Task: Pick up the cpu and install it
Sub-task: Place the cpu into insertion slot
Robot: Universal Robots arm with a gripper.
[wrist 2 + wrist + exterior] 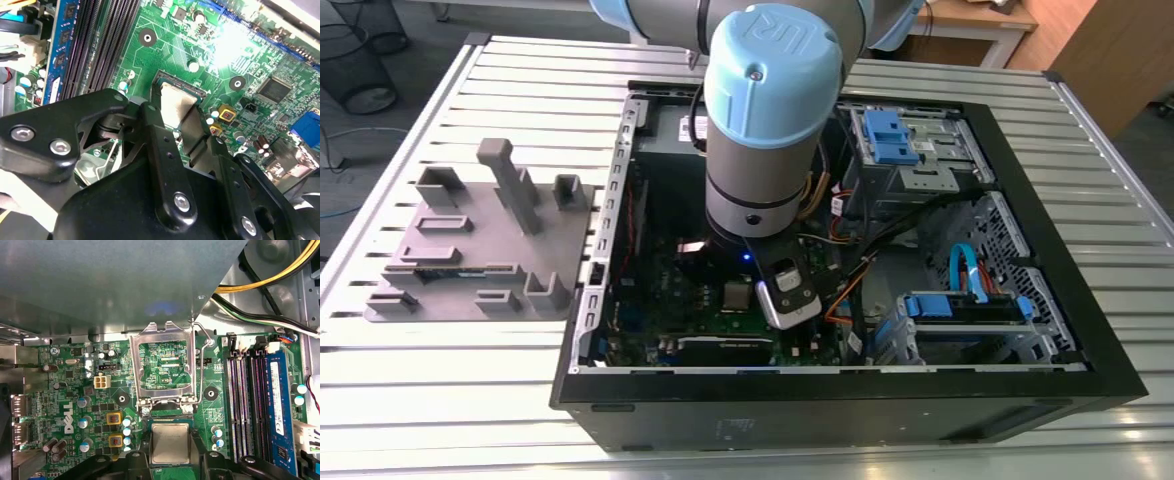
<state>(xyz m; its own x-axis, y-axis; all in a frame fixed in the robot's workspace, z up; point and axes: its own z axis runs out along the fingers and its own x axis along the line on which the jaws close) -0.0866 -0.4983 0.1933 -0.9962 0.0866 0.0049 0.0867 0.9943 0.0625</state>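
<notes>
The cpu (170, 441), a small silvery-grey square, lies flat in the socket seat on the green motherboard (75, 390), just below the socket's raised metal load frame (135, 365). My gripper (170, 456) straddles it, with one black finger (142, 460) against each of two opposite sides. In the second wrist view the cpu (176, 100) shows between the fingers (151, 125), and my gripper (175, 122) is opening. In the exterior view the arm reaches down into the open computer case, with the cpu (738, 294) under the wrist.
Black memory slots (245, 400) run beside the socket. Yellow and black cables (260, 280) cross the case wall. The case (1067, 300) holds blue drive bays (894, 135). A grey parts fixture (467, 250) stands on the slatted table at the exterior view's left.
</notes>
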